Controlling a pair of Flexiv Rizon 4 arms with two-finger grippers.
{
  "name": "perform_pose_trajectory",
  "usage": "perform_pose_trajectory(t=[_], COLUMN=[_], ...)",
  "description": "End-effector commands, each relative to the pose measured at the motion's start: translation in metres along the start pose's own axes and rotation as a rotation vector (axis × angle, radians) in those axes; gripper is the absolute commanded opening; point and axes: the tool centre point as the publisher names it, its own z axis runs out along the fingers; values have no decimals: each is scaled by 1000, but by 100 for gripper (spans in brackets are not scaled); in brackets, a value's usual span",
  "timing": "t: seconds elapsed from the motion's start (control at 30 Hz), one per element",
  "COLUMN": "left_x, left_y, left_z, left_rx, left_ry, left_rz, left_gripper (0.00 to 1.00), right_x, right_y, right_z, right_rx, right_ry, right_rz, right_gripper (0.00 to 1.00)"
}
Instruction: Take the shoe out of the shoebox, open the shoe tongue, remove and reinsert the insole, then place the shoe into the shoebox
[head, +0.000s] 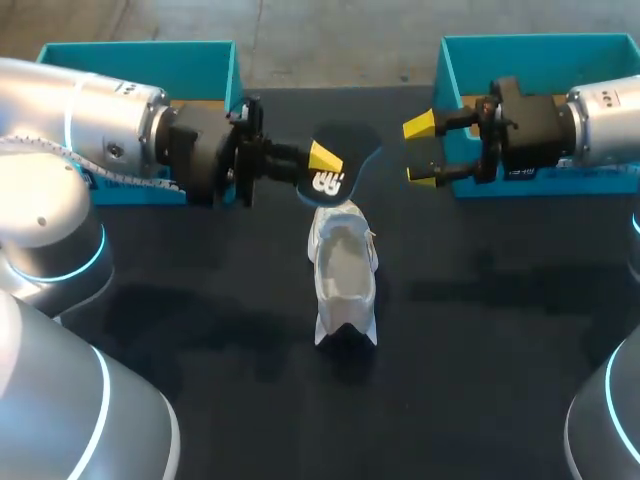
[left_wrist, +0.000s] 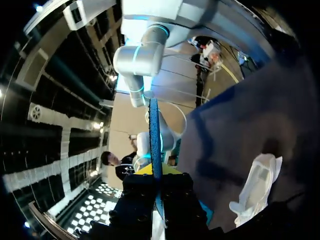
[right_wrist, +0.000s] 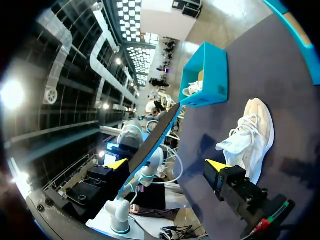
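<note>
The white lace-up shoe (head: 345, 275) stands mid-table, its opening gaping. Just beyond it, the left end effector (head: 322, 165) is clenched on the thin, flat insole (head: 350, 145), which is black on top with a blue edge. The right end effector (head: 421, 150), released, hangs beyond the shoe's right. The table (head: 480, 350) is matte black. A teal shoebox (head: 200, 62) sits far left of the shoe and a second shoebox (head: 540, 55) far right.

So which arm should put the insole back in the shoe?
Left, probably. The left end effector grips the insole in the air close to the shoe. The right end effector is open and empty.
</note>
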Motion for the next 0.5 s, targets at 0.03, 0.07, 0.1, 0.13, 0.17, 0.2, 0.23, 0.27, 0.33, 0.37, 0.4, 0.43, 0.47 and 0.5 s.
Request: perform_pose_trajectory(t=[0.03,0.07,0.1,0.13,0.17,0.2,0.23,0.27,0.33,0.37,0.4,0.43,0.47,0.5], left_x=[8,10,12,13,16,18,20,22,26,29,31,32,34,35], left_y=[5,7,8,9,11,12,13,14,16,17,18,19,20,21], left_z=[1,2,3,4,6,7,8,9,11,13,14,15,16,17], left_rx=[-70,-80,-87,-93,-91,-94,-99,-115,-125,-135,-143,-143,-153,-160], left_ry=[15,12,16,17,24,26,26,27,29,28,25,26,25,21], left_rz=[266,289,322,338,372,381,376,373,389,381,375,375,368,364], left_gripper=[0,0,0,0,0,0,0,0,0,0,0,0,0,0], right_x=[-1,-1,-1,-1,-1,-1,-1,-1,-1,-1,-1,0,0,1], right_y=[0,0,0,0,0,0,0,0,0,0,0,1,1,1], right_z=[1,1,1,1,1,1,1,1,1,1,2,2,3,3], right_rx=[-2,-2,-2,-2,-2,-2,-2,-2,-2,-2,-1,0,1,2], right_ry=[0,0,0,0,0,0,0,0,0,0,0,0,0,1], right_rz=[-1,-1,-1,-1,-1,-1,-1,-1,-1,-1,-2,-3,-5,-6], right_gripper=[100,100,100,100,100,100,100,100,100,100,100,100,100,100])
